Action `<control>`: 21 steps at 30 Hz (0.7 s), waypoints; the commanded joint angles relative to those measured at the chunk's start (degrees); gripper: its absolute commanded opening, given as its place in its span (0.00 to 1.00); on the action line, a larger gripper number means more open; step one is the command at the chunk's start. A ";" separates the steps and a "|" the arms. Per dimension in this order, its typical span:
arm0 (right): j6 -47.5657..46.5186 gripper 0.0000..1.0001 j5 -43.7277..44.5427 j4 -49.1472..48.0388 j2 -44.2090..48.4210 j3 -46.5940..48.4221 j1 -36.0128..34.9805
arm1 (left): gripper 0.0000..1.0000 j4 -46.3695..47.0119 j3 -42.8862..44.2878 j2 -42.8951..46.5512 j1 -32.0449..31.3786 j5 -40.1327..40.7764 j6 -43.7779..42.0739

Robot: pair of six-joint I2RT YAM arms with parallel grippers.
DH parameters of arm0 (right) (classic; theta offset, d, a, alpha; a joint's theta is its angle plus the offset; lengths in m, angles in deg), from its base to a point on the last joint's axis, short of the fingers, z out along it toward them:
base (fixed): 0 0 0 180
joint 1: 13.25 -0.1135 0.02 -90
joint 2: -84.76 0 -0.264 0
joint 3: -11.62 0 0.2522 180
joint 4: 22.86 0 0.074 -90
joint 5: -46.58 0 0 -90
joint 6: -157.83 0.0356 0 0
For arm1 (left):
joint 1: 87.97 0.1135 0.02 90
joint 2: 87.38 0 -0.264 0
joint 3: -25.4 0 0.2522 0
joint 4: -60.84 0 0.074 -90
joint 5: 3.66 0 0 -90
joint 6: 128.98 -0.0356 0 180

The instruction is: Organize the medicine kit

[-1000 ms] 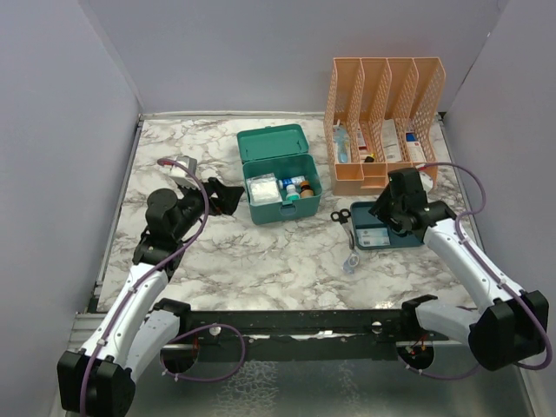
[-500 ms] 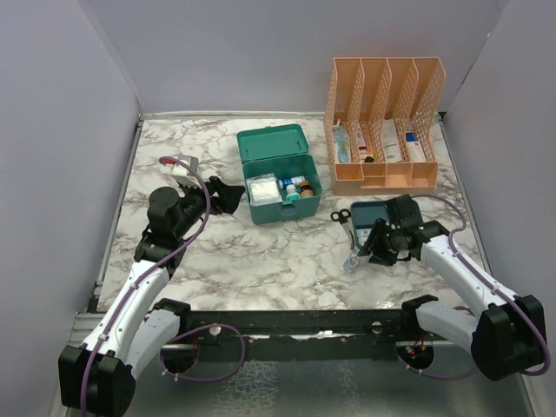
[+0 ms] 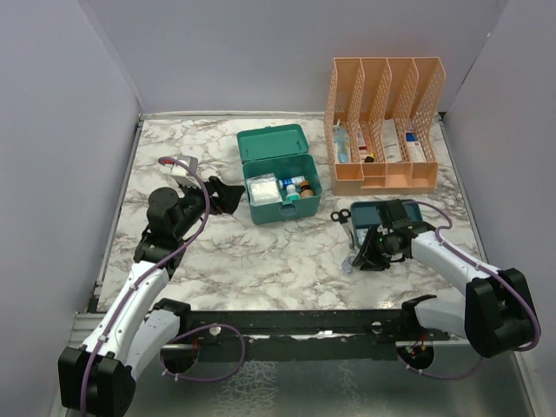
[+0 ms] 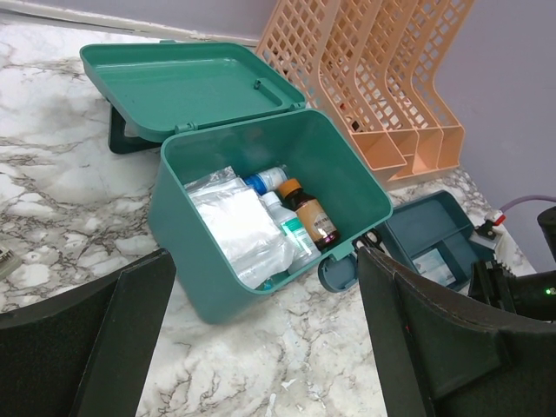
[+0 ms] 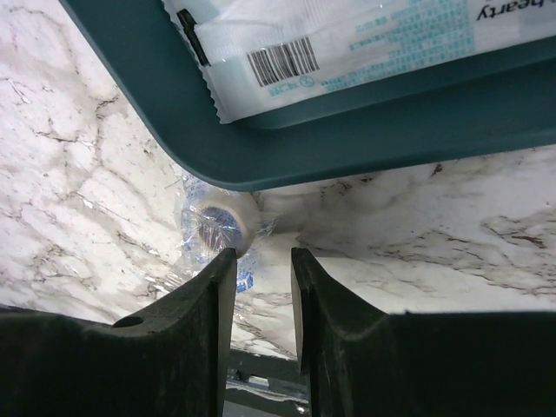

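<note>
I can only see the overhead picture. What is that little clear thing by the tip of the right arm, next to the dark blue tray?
Observer: Its wrist camera shows a small white roll in a crinkly clear wrapper. It lies on the marble at the rounded corner of the tray.
Visitor: Has the hand got hold of it?
Observer: No. The fingers of the right hand are a little apart with nothing between them. The roll lies just past one fingertip.
Visitor: And the other arm?
Observer: The left hand is spread wide and empty, facing the open medicine kit.
</note>
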 commanded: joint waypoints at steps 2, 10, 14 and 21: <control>-0.18 0.31 -1.05 -3.90 0.34 -0.83 -0.27 | 0.89 1.68 -0.53 1.29 -0.21 -0.06 0.44; 0.40 0.38 -0.67 -3.93 5.01 -0.75 -0.27 | 0.89 1.54 -0.65 1.56 -0.26 0.11 0.42; 0.73 0.41 -0.94 -4.92 4.16 -1.51 -0.27 | 0.89 1.51 -0.74 1.63 -0.25 0.37 0.47; 0.93 0.35 -1.12 -7.81 -0.14 -3.06 -0.27 | 0.89 1.27 -0.77 1.70 -0.17 0.80 0.56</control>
